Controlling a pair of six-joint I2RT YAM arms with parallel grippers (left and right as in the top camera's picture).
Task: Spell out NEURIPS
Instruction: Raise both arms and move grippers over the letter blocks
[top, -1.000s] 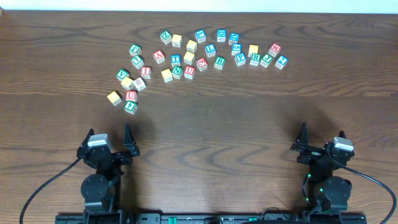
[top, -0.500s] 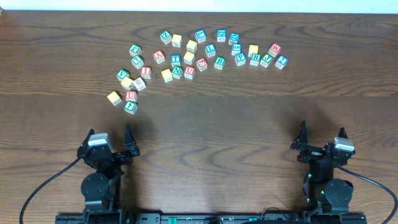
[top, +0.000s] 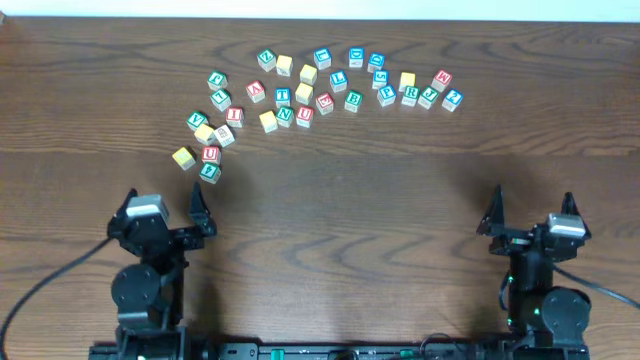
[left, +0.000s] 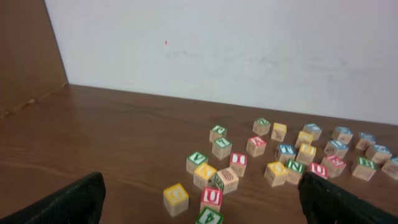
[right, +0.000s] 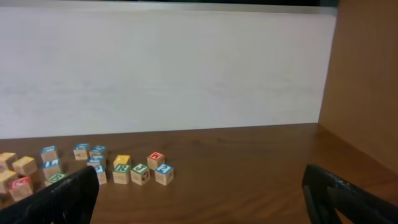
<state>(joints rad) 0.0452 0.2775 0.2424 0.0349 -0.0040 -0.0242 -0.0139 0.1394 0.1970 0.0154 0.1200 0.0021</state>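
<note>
Both arms are rising over the near edge of the table (top: 340, 210), one toward each corner, and neither one is touching anything. The left gripper (top: 165, 200) has its two fingers spread wide with nothing between them. The right gripper (top: 532, 205) is the same deal, wide apart and empty.

The letter blocks (top: 305, 92) are all over on the far half of the table, scattered in a loose arc rather than a row, well apart from both grippers. The green N block (top: 285, 115) sits around the middle of the bunch with a red U block (top: 305, 114) right beside it on its right. The red I block (top: 235, 115) is a bit further left. Over on the right part of the arc, the blue P block (top: 387, 94) and green R block (top: 410, 95) are side by side.

There's a second red U (top: 210, 153) at the near-left end of the arc, with a yellow block (top: 183, 157) just beside it. These are the ones closest to the left gripper, and they show up near the bottom of the left wrist view. I honestly can't read an E or S for sure at this size. A white wall (left: 249, 50) runs along the back of the table.
</note>
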